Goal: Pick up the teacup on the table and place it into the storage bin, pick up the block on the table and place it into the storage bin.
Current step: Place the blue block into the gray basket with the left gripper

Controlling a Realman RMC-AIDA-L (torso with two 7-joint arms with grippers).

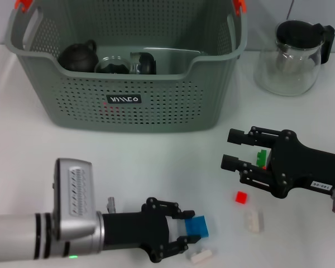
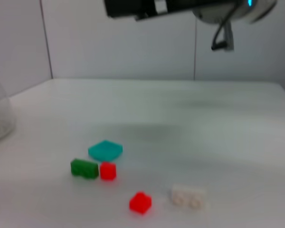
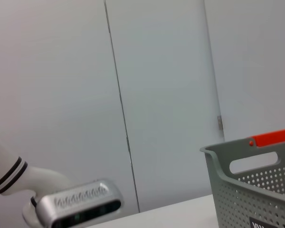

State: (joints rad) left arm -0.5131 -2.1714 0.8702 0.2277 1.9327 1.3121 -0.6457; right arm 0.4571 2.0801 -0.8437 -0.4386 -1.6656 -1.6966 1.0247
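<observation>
Reaching in from the lower left of the head view, the left claw (image 1: 191,231) sits low over the white table (image 1: 72,145) with its black fingers parted narrowly around a blue block (image 1: 199,226); whether they press on it cannot be told. A white block (image 1: 201,255) lies just below those fingers at the bottom edge.

At the right of the frame the right claw (image 1: 230,149) hangs with its two fingers spread wide, holding nothing. A green block (image 1: 261,156) shows between the fingers near the claw's body, partly hidden. A red block (image 1: 241,197) lies just below this claw, and another white block (image 1: 255,220) lies lower right of the red one.

The bin (image 1: 128,106) fills the upper middle of the head view, with orange clips at its top corners and a black label on its front wall. Inside it rest a dark teapot (image 1: 78,56) at the left and a glass cup (image 1: 113,65) beside it, with a dark item touching the cup's right side. A glass pot (image 1: 287,58) with a black lid stands on the table in the upper right, well apart from the bin.

The left wrist view shows a teal block (image 2: 105,150), a green block (image 2: 84,168) touching a red one (image 2: 108,171), another red block (image 2: 140,202) and a white one (image 2: 188,196) on the table. The right wrist view shows the bin's corner (image 3: 256,190) at the lower right.
</observation>
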